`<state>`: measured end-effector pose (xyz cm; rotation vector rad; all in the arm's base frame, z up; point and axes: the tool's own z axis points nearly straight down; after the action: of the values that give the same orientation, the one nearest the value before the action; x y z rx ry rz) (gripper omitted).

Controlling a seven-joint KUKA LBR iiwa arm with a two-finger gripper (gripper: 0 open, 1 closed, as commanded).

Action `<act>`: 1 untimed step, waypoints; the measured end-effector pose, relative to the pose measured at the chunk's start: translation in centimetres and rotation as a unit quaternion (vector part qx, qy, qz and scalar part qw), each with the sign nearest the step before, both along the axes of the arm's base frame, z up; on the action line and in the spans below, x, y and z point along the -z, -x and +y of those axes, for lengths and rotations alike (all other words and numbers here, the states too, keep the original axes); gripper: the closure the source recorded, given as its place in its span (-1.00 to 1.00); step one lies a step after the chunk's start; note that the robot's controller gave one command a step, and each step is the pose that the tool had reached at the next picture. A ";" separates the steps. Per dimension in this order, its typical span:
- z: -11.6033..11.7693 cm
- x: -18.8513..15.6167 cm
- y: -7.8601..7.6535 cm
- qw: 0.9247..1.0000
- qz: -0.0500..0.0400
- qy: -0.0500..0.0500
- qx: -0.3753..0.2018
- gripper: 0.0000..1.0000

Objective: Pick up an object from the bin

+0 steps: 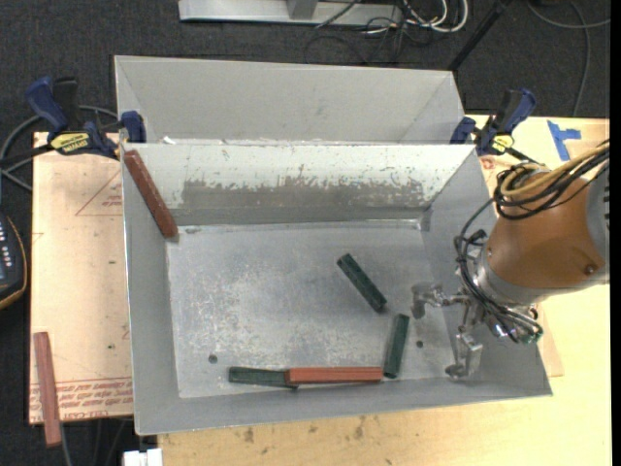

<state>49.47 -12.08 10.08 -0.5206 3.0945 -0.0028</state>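
My gripper (443, 330) hangs low at the right end of the bin, close to the right wall, open with nothing between its fingers. One metal fingertip (423, 301) points toward the bin's middle and the other fingertip (463, 359) sits near the front right corner. Just left of the gripper a short dark green bar (396, 346) lies almost upright on the floor, apart from the fingers. A second dark green bar (362, 282) lies slanted a little farther left and back.
Along the front wall lie a red-brown bar (335, 376) and a dark green bar (260, 378), end to end. A long brown bar (150, 195) leans in the back left corner. The orange-covered arm stands over the bin's right rim.
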 end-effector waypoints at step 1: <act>5.4 -0.9 -1.7 0.999 0.000 -0.002 -0.039 -1.00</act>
<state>51.19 -6.67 11.03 -0.6424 3.0712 0.0037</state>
